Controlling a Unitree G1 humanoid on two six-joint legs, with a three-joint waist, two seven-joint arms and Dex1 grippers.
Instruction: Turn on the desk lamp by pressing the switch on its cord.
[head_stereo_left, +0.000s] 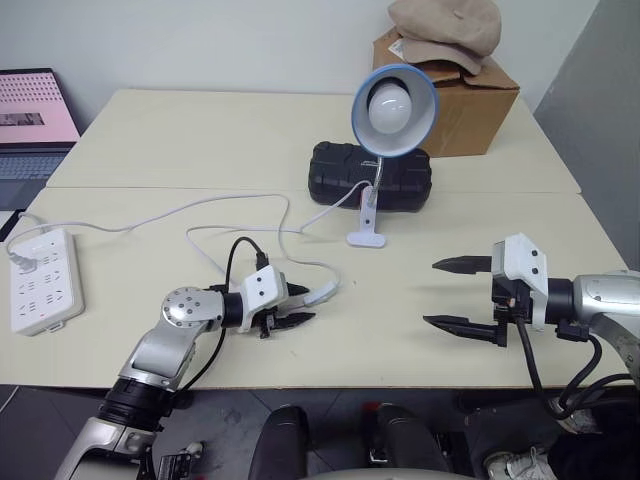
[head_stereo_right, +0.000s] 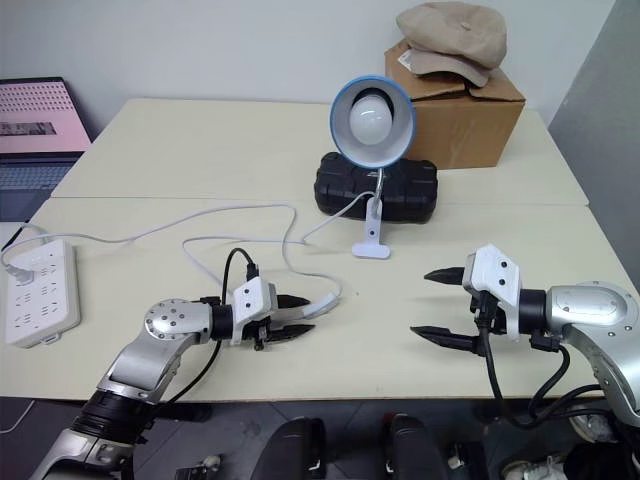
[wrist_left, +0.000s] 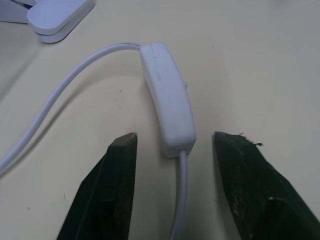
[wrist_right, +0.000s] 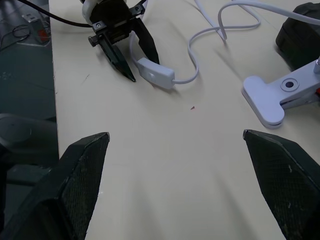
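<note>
I have a pale table (head_stereo_left: 300, 140) under me, a cardboard box (head_stereo_left: 470, 100) with a cap (head_stereo_left: 445, 25) on it at the far right corner, and a black case (head_stereo_left: 335, 172) in the middle. At the left edge lies a white power strip (head_stereo_left: 40, 280) with a plug in it.

The desk lamp (head_stereo_left: 393, 108) stands in front of the black case on its white clip base, shade facing me. The bulb looks unlit, so I judge the task is not done.

The cord (head_stereo_left: 235, 205) runs from the power strip across the table, loops near the middle, and ends at the lamp base. The switch (wrist_left: 167, 110) sits on that cord, flat on the table near my front edge, left of centre.

My left gripper (head_stereo_left: 297, 307) is low at the table, and its fingers (wrist_left: 112, 185) stand either side of the near end of the switch. A gap shows on both sides; the jaws are partly spread, not pinching yet.

My right gripper (head_stereo_left: 464, 295) hangs over bare table well to the right, jaws spread wide, holding nothing.

Reach is done, as I read it. Left to do: squeeze the rocker and check the bulb.
</note>
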